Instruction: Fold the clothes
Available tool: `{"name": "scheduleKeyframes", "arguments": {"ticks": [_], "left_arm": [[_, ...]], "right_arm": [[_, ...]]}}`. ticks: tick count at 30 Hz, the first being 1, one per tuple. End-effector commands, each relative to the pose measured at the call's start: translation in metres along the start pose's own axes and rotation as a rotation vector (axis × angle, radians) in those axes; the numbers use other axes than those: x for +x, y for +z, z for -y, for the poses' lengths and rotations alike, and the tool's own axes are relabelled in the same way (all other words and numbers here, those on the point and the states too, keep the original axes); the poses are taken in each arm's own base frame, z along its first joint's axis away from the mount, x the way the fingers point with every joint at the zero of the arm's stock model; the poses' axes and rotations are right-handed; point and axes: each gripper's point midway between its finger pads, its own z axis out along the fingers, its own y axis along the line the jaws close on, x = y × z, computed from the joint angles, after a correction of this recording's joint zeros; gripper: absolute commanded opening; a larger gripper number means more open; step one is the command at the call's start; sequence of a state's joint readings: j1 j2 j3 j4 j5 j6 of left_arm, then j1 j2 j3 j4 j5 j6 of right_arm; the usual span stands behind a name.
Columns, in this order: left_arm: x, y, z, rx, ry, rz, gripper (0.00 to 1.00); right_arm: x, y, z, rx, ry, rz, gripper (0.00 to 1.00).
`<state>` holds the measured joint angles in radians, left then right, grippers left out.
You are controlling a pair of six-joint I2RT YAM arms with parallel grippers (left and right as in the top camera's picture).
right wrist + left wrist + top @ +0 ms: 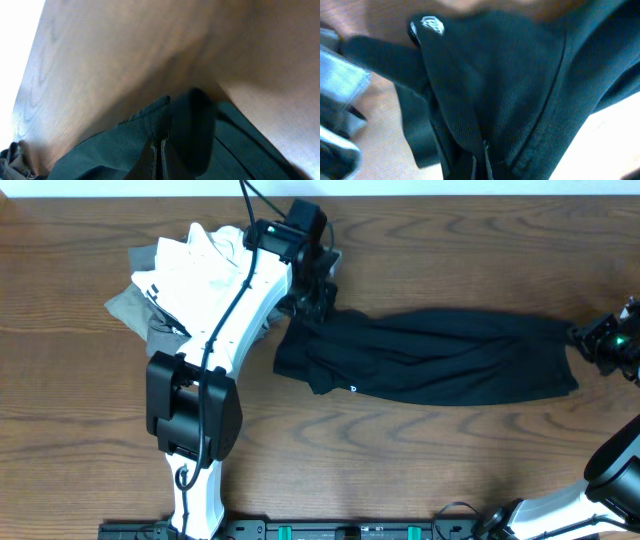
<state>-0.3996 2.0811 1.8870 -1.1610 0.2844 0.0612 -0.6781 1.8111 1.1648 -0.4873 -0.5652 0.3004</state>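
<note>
The black T-shirt (430,358) lies stretched out across the table's middle, bunched lengthwise, with a small white mark near its left end. My left gripper (312,302) is shut on the shirt's left end; the left wrist view shows black fabric (505,90) with a white logo (431,24) pinched between the fingers (482,162). My right gripper (590,338) is shut on the shirt's right end; the right wrist view shows the fingers (159,155) closed on the black cloth (120,145).
A pile of white and grey garments (185,275) sits at the back left, beside the left arm. The wooden table (450,470) runs all around. The right arm's base (600,480) is at the front right.
</note>
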Motion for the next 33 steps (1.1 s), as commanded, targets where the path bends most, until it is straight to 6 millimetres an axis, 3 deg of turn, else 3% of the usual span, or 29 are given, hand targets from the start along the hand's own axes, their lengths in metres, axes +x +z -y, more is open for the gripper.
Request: {"name": "scheduleKeyframes", "arguments": {"ticks": [1, 4, 9, 10, 11, 13, 14, 16, 17, 21, 25, 28, 33], "left_arm": [[0.021, 0.012, 0.004, -0.006, 0.016, -0.072, 0.07], [0.035, 0.023, 0.01, -0.005, 0.028, -0.122, 0.1], [0.055, 0.032, 0.02, -0.006, 0.045, -0.197, 0.17], [0.057, 0.033, 0.021, -0.007, 0.047, -0.204, 0.22], [0.057, 0.033, 0.021, -0.007, 0.046, -0.206, 0.25], [0.056, 0.033, 0.02, -0.007, 0.045, -0.201, 0.46], [0.054, 0.033, 0.018, -0.01, 0.042, -0.193, 0.64], [0.051, 0.032, 0.014, -0.01, 0.035, -0.18, 0.94], [0.05, 0.032, 0.012, -0.01, 0.029, -0.175, 0.98], [0.046, 0.028, 0.002, -0.012, -0.004, -0.162, 0.98], [0.037, 0.017, -0.005, -0.006, -0.053, -0.12, 0.98], [0.025, -0.001, -0.007, 0.002, -0.068, -0.052, 0.98], [0.011, -0.048, -0.003, 0.006, -0.052, 0.094, 0.98]], "right_arm": [[-0.012, -0.018, 0.021, 0.113, 0.051, 0.058, 0.01], [-0.014, -0.023, 0.038, 0.189, 0.069, 0.072, 0.01], [-0.015, -0.025, 0.04, 0.178, 0.082, 0.075, 0.01], [-0.014, -0.026, 0.041, 0.181, 0.086, 0.07, 0.02], [-0.014, -0.026, 0.043, 0.187, 0.088, 0.07, 0.06], [-0.015, -0.027, 0.047, 0.213, 0.087, 0.08, 0.31], [-0.016, -0.028, 0.051, 0.237, 0.085, 0.087, 0.46], [-0.017, -0.029, 0.057, 0.268, 0.049, 0.086, 0.58], [-0.016, -0.029, 0.057, 0.269, 0.015, 0.079, 0.65], [-0.009, -0.027, 0.058, 0.27, -0.073, 0.038, 0.75], [-0.005, -0.021, 0.056, 0.25, -0.144, 0.005, 0.76], [0.003, -0.011, 0.052, 0.213, -0.183, -0.034, 0.76], [0.024, 0.012, 0.062, 0.221, -0.157, -0.128, 0.75]]}}
